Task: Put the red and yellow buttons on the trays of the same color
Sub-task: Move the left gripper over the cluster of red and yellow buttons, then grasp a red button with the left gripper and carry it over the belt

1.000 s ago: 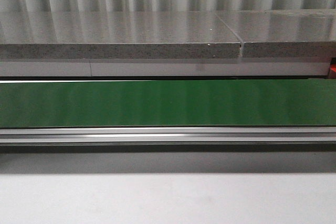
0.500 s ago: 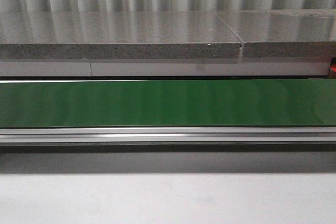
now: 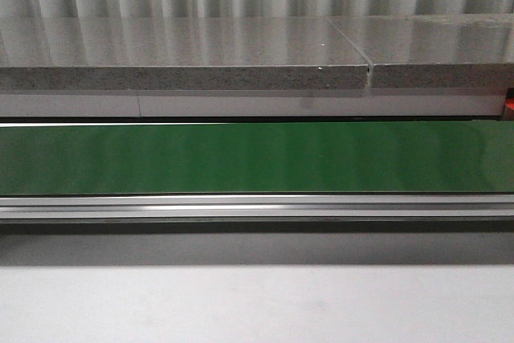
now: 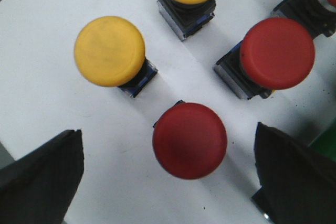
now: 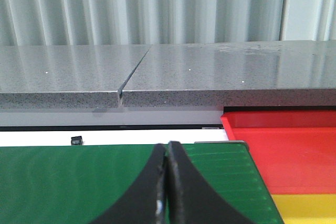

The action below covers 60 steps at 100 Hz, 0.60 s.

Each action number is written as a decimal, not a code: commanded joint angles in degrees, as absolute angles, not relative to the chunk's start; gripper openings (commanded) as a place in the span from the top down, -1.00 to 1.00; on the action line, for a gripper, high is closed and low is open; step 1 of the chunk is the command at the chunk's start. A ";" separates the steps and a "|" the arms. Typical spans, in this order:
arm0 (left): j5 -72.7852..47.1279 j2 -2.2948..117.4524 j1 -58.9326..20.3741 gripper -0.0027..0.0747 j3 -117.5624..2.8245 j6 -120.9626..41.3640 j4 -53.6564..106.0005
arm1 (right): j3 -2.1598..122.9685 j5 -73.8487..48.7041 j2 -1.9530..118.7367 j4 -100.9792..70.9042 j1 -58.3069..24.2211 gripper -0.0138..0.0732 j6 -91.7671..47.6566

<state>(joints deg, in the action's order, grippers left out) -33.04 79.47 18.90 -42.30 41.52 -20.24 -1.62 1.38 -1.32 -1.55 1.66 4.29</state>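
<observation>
Under the left claw [image 4: 168,182], five buttons stand on the white tabletop [image 4: 47,19], none moved to a tray: the nearest red button [image 4: 190,140] sits between the wide-open fingers [image 4: 42,177], a yellow button [image 4: 109,51] just beyond it. The whole sorting appears left to do, since the red tray [image 5: 283,150] and yellow tray [image 5: 304,208] show nothing on them. The right claw [image 5: 168,182] hangs closed and empty over the green belt [image 5: 79,182].
</observation>
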 commanded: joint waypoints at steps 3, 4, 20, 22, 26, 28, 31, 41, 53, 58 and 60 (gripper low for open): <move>-31.00 80.47 18.89 -0.67 -45.09 40.93 -20.14 | -1.66 6.06 -1.54 -0.86 1.86 0.84 4.11; -31.00 80.72 18.89 -0.67 -45.19 40.93 -20.14 | -1.66 6.06 -1.54 -0.86 1.86 0.84 4.11; -30.86 83.66 18.89 -0.67 -46.22 40.93 -20.14 | -1.66 6.06 -1.54 -0.86 1.86 0.84 4.11; -30.73 83.82 18.89 -0.67 -46.20 40.93 -20.14 | -1.66 6.06 -1.54 -0.86 1.86 0.84 4.11; -30.63 84.34 18.89 -0.67 -46.20 40.93 -20.14 | -1.66 6.06 -1.54 -0.86 1.86 0.84 4.11; -30.63 84.39 18.89 -0.67 -46.20 40.93 -20.14 | -1.66 6.06 -1.54 -0.86 1.86 0.84 4.11; -30.53 84.46 18.89 -0.67 -46.20 40.93 -20.14 | -1.66 6.06 -1.54 -0.86 1.86 0.84 4.11; -30.53 84.62 18.89 -0.66 -46.20 40.93 -20.14 | -1.66 6.06 -1.54 -0.86 1.86 0.84 4.11; -30.53 84.62 18.89 -0.49 -46.20 40.93 -20.14 | -1.66 6.06 -1.54 -0.86 1.86 0.84 4.11; -30.65 84.62 18.89 -0.35 -46.20 40.93 -20.14 | -1.66 6.06 -1.54 -0.86 1.86 0.84 4.11; -30.77 84.62 18.89 -0.28 -46.20 40.93 -20.14 | -1.66 6.06 -1.54 -0.86 1.86 0.84 4.11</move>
